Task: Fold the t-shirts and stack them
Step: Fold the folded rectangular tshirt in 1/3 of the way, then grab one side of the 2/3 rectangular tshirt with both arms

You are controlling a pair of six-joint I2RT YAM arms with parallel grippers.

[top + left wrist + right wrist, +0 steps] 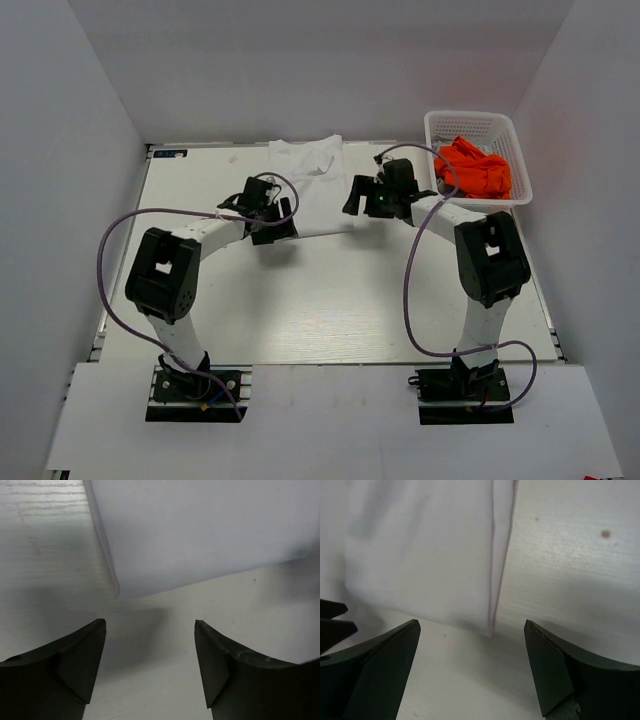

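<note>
Left hand (266, 208) released, fingers (80, 660) spread, nothing between them. Its wrist view shows the near corner of the white t-shirt (200, 530) just beyond the tips. Right hand (370, 196) likewise spread and unloaded at the shirt's other near corner, hem edge ahead of the gap. Left arm (165, 270) rises from its base, elbow out to the left, forearm angled inward to the shirt. Right arm (490, 255) mirrors it. White t-shirt lies partly folded at the far middle of the table (320, 300). Orange t-shirt (475, 168) sits crumpled in the basket (470, 116), far right.
</note>
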